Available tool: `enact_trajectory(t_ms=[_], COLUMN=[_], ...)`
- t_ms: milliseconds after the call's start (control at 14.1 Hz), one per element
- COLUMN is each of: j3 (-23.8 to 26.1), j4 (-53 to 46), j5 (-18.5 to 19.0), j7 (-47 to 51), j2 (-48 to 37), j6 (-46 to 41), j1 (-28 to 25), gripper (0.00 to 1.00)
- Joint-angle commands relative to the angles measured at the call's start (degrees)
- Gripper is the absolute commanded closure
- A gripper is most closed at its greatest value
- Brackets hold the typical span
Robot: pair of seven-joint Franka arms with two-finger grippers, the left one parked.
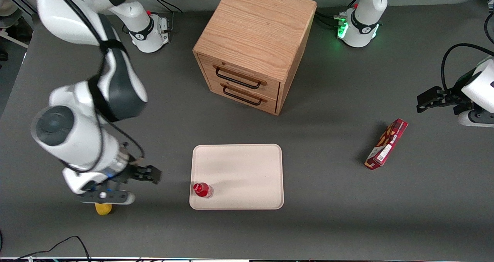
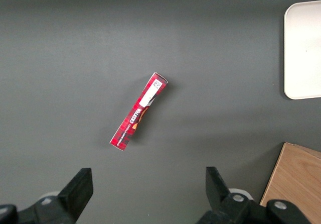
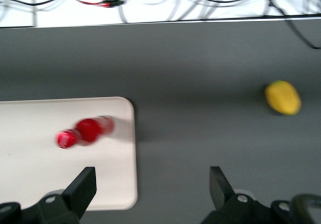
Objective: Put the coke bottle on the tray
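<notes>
A yellow fruit point(image 1: 103, 208) lies on the table point(image 1: 332, 200) nearest the front camera, partly hidden under my wrist. My gripper point(image 1: 153, 174) hangs above the bare table beside the tray point(image 1: 247, 169), fingers spread apart and holding nothing. The coke bottle point(image 1: 203, 190) stands upright on the tray, in its corner nearest me and the front camera

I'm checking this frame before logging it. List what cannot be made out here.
- Yellow object: front view, mostly hidden under the end effector, which hangs open above the table beside the tray.
- Coke bottle logo: too small in front view, blurred in right wrist view.
- Snack box fine print: too small to read.
</notes>
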State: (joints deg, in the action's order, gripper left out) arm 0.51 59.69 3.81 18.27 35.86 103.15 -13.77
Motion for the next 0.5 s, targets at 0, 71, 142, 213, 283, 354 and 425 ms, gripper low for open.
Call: enact_trajectory(t_ms=[0, 71, 142, 213, 283, 354, 425], j3=[0.9, 0.9, 0.9, 1.0, 1.0, 1.0, 1.1], j4=[14.7, 16.3, 17.6, 19.0, 20.3, 21.3, 22.8], j5=[0.7, 0.8, 0.8, 0.8, 0.7, 0.4, 0.1], j7=[-2.7, -3.2, -3.2, -3.4, -5.7, -8.7, -10.6], j2=[-11.6, -13.3, -14.7, -16.4, -18.5, -20.3, -22.3], j6=[1.0, 1.0, 1.0, 1.0, 0.7, 0.2, -0.5], j1=[2.6, 3.4, 4.4, 6.1, 7.2, 8.8, 10.8], gripper=[0.00, 0.00, 0.00, 0.00, 0.00, 0.00, 0.00])
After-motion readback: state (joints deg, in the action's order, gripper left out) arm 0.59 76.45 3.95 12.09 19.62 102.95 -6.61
